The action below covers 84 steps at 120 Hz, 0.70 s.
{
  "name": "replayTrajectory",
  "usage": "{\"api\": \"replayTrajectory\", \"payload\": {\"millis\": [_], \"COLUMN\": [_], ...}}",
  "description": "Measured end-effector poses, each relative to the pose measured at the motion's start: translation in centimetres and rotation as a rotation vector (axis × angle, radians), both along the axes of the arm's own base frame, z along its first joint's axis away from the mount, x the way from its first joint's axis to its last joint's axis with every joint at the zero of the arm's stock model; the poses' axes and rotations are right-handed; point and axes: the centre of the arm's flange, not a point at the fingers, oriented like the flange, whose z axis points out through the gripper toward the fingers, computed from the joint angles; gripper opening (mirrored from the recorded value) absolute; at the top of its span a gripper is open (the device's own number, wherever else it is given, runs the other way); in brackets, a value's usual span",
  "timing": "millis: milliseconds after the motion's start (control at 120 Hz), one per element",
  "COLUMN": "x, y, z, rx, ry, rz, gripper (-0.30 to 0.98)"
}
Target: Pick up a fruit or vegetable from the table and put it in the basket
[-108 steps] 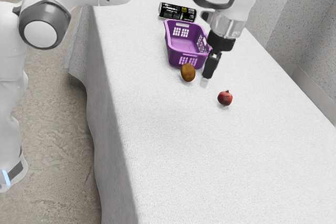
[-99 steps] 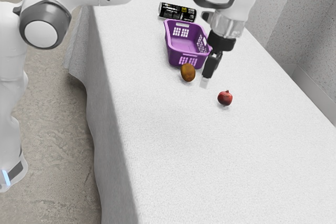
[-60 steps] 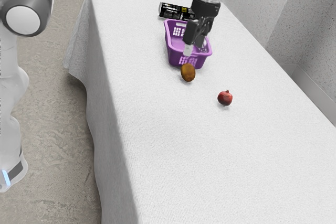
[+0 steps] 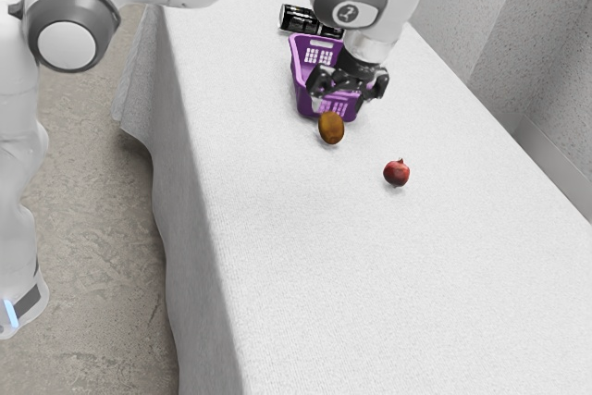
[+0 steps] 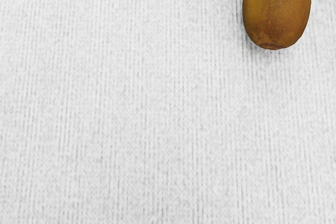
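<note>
My gripper is open in the exterior view, its two fingers spread apart in front of the near part of the purple basket. Just below the basket's near end in that view lies a brown kiwi, outside the basket and close to the gripper. A small red pomegranate rests on the table farther toward the exterior view's lower right. From the wrist camera, the kiwi lies on the white cloth, partly cut off by the picture's edge. The hand hides part of the basket's inside.
A black can lies on its side beyond the basket. The white-clothed table drops off along the exterior view's left, and a grey speckled wall stands along its right side.
My hand has moved from the basket's right side toward the exterior view's left and has turned, its fingers now showing spread. The kiwi, pomegranate, basket and can have stayed put.
</note>
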Motion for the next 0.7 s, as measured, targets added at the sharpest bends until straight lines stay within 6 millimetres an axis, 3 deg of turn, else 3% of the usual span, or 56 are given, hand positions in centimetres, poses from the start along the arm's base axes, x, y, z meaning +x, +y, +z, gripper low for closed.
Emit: {"api": "replayTrajectory", "payload": {"millis": [125, 275, 392, 533, 700], "x": [-1.7, -2.0, -1.6, -0.9, -0.7], "y": [4.6, 8.8, 10.4, 11.1, 12.9], "z": [-1.2, -1.9, -2.6, -3.8, -4.9], "rx": [0.004, 0.01, 0.014, -0.017, -0.117], "ry": [0.033, 0.05, 0.069, 0.078, 0.041], "rz": [-0.147, -0.273, -0.359, -0.43, -0.4], "gripper": [0.69, 0.69, 0.69, 0.69, 0.69]}}
